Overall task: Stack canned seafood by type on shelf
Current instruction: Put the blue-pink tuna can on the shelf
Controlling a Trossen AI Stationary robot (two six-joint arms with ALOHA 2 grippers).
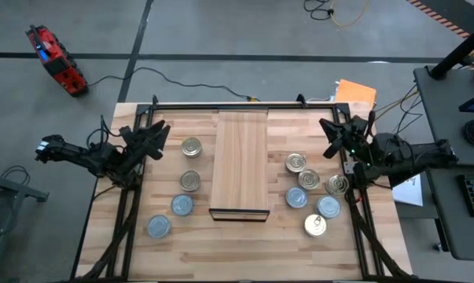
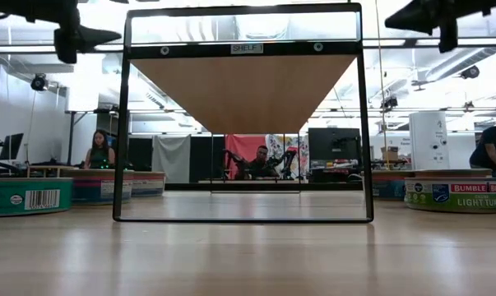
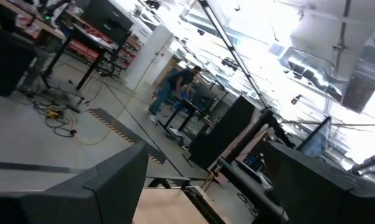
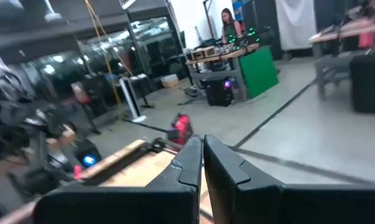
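Nothing is stacked yet: the shelf [image 1: 239, 163] in the middle of the table [image 1: 244, 251] looks bare. Four tins [image 1: 181, 187] sit towards the table's left edge, six towards its right. Left claw [image 1: 156, 132] hangs apart, right claw [image 1: 331, 132] pressed together, both empty.

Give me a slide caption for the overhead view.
Ten tins flank the bare shelf; left gripper open, right gripper shut, both raised.
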